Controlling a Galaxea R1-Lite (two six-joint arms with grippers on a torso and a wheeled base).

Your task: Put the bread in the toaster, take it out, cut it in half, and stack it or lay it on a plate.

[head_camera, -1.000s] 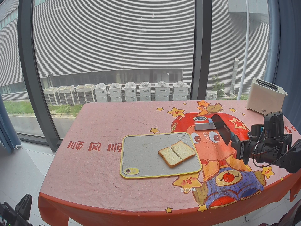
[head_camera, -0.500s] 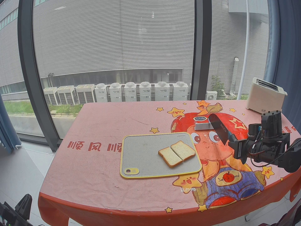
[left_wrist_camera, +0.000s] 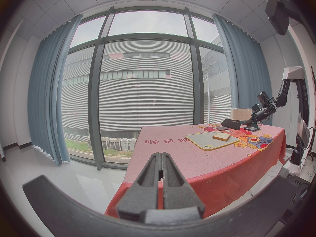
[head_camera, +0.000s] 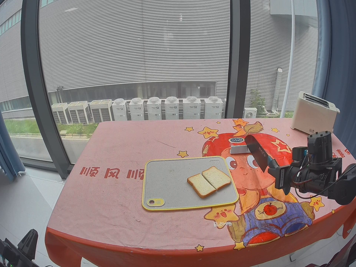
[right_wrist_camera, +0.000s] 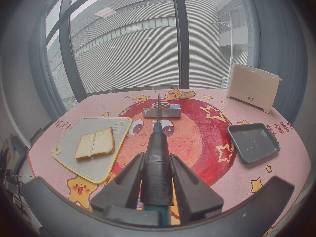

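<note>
Tall windows [head_camera: 133, 49] back the pink-clothed table [head_camera: 111, 204], and its near edge curves toward you. Your right gripper [head_camera: 282, 175] hangs over the table's right side, its jaws clamped on the knife [head_camera: 257, 152], whose tip is near the knife rest [head_camera: 237, 148]. The bread [head_camera: 208, 181] lies in two halves on the cutting board [head_camera: 167, 184], with open cloth between it and the blade. The toaster [head_camera: 313, 114] sits far right (the dark plate [right_wrist_camera: 253, 142] is nearer you). Your left gripper [left_wrist_camera: 160, 171] is pressed closed on nothing, low off the near-left corner.

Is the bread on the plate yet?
No, the two bread halves lie side by side on the cutting board, well apart from the dark plate.
</note>
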